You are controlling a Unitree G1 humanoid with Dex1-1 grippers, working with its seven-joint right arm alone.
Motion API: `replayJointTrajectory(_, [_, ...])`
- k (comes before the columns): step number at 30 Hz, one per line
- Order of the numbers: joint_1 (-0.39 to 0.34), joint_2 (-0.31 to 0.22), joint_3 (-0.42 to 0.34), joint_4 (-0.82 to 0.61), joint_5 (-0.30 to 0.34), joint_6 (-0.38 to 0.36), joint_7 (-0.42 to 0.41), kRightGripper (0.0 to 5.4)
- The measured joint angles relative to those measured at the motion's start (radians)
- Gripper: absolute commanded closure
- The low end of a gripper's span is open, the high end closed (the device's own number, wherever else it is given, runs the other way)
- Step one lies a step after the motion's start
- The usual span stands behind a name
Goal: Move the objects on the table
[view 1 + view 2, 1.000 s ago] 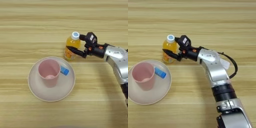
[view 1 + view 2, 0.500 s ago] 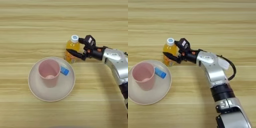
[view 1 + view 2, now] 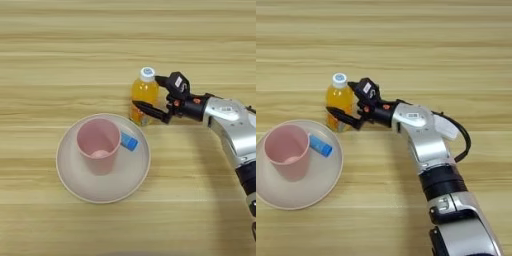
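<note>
Between my right gripper's (image 3: 149, 93) two black fingers (image 3: 148, 109) stands the orange-juice bottle (image 3: 144, 95), upright on the bench (image 3: 60, 60), white cap up. I read the fingers as spread wide, one behind the bottle near its shoulder, one in front near its base; whether either touches it I cannot tell. Down and to the left of the fingers lies the pink plate (image 3: 80, 182), its rim just beside the bottle. On it the pink cup (image 3: 98, 145) stands upright, the blue tube (image 3: 129, 141) lying against the cup's fingers-facing side.
</note>
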Motion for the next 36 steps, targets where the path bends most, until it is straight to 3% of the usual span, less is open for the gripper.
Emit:
replayJointTrajectory(7, [0.0, 0.0, -0.002, 0.001, -0.001, 0.0, -0.008, 0.03])
replayJointTrajectory(22, [-0.01, 0.011, -0.026, 0.001, 0.006, -0.003, -0.015, 0.03])
replayJointTrajectory(36, [-0.024, 0.022, -0.074, -0.047, 0.073, -0.028, -0.013, 0.03])
